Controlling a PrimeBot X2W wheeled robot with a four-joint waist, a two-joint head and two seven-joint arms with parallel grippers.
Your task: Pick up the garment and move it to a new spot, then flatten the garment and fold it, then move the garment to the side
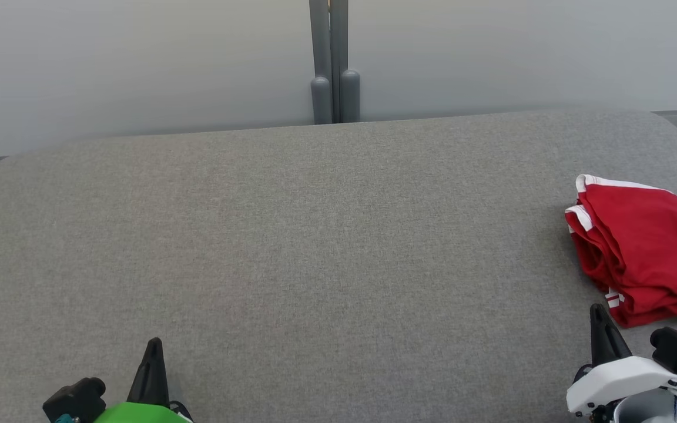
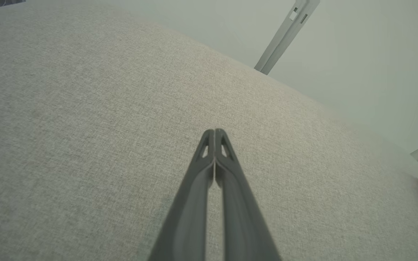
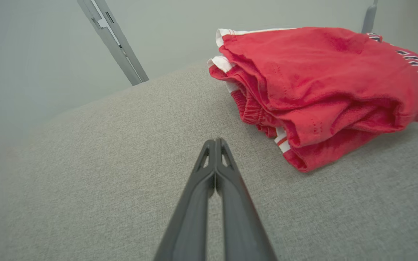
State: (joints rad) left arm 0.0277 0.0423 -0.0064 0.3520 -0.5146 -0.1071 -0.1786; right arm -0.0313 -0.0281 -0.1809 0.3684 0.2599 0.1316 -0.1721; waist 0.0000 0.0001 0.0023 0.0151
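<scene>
Nearest me: left gripper (image 1: 153,351), two long dark fingers, tips pressed together on nothing; its wrist view confirms this (image 2: 215,136). Right gripper (image 1: 600,320) likewise, fingers together and empty (image 3: 215,145). Both sit low at the near edge, pointing away from the robot. My judgement is that this is a parked pose that leaves the work area free.

Mid-ground: grey woven upholstered surface (image 1: 315,235), broad, with rounded far corners.

Right side, just beyond the right gripper's tips but apart from them: red knit garment with white trim (image 1: 638,247). It lies in stacked layers, loosely squared, not spread out (image 3: 321,83). The rounded fold faces the near side. The white-banded hems point to the far left corner of the bundle. Dark lettering shows towards its right. The long axis seems to run left-right across the surface, though the head view's edge cuts it off, so I can't be sure.

The garment is layered and off to one side, which matches the finished state the task names. A loosely bundled garment waiting to be picked up would look the same, and I cannot tell which this is.

Farthest: grey metal post (image 1: 334,59), upright against a pale wall (image 1: 138,59).
</scene>
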